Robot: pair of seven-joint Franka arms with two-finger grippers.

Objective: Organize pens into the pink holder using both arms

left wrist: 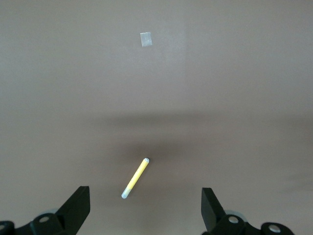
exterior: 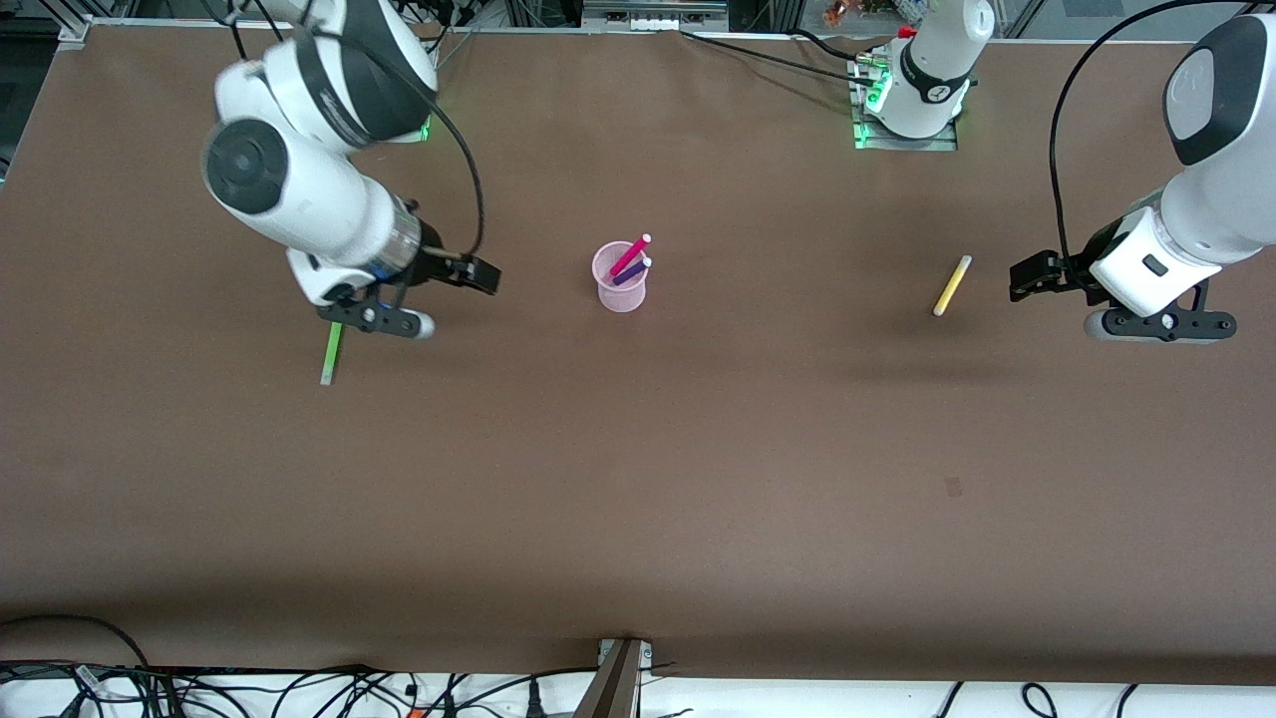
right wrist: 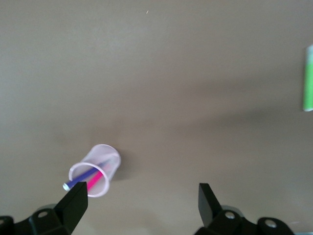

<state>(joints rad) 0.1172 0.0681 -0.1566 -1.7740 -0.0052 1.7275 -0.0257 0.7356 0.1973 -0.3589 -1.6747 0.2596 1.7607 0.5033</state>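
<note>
Front view: we've got magenta pen (exterior: 630,254) and purple pen (exterior: 632,271) in translucent pink cup (exterior: 620,289) mid-counter (exterior: 638,479). Lime pen (exterior: 331,353) under right gripper (exterior: 371,317), yellow pen (exterior: 952,285) beside left gripper (exterior: 1161,324) remain. Both fingers spread, empty.

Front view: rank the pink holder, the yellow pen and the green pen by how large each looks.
1. pink holder, clearly the bulkiest.
2 and 3. yellow pen and green pen: both slim and lying flat; the green one's upper end is hidden under the right tool, so I won't rank them.
</note>
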